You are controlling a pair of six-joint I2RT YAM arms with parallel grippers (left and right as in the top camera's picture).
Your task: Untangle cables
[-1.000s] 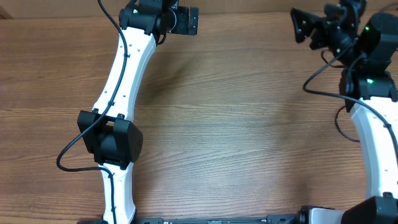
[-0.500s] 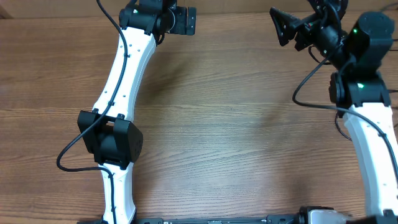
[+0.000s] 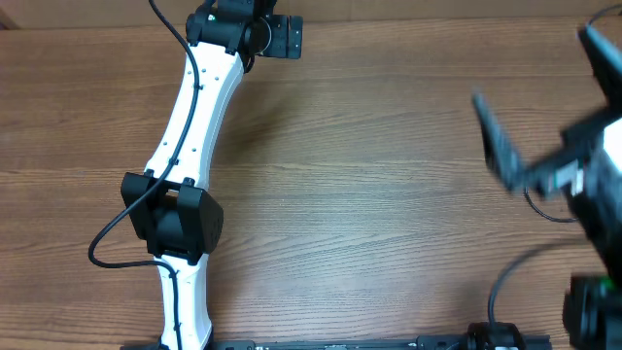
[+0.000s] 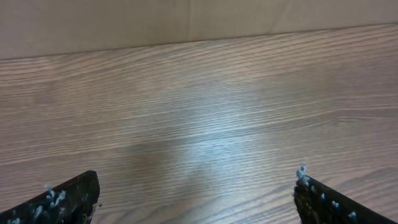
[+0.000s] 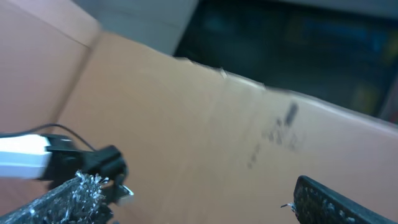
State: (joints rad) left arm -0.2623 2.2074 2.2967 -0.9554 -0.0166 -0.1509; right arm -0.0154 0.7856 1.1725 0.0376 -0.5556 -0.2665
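Black cables show along the arms; the wooden table (image 3: 369,194) is bare where I can see it. My left gripper (image 3: 288,37) sits at the back left of the table. In the left wrist view it (image 4: 196,186) is open, its fingertips far apart over bare wood. My right gripper (image 3: 549,97) is raised at the right side, large and blurred in the overhead view, its two dark fingers (image 3: 500,146) spread wide. It (image 5: 199,186) is also open in the right wrist view, with nothing between the fingers, facing a tan surface.
The left arm's white link and black elbow (image 3: 173,219) lie along the table's left side, with a looped black arm wire (image 3: 102,248). A tan wall (image 4: 186,18) borders the table's back edge. A white and black arm part (image 5: 62,155) shows at the left of the right wrist view.
The right arm has swung from the back right corner forward and upward, toward the overhead camera, and is now motion-blurred. The left arm has barely moved.
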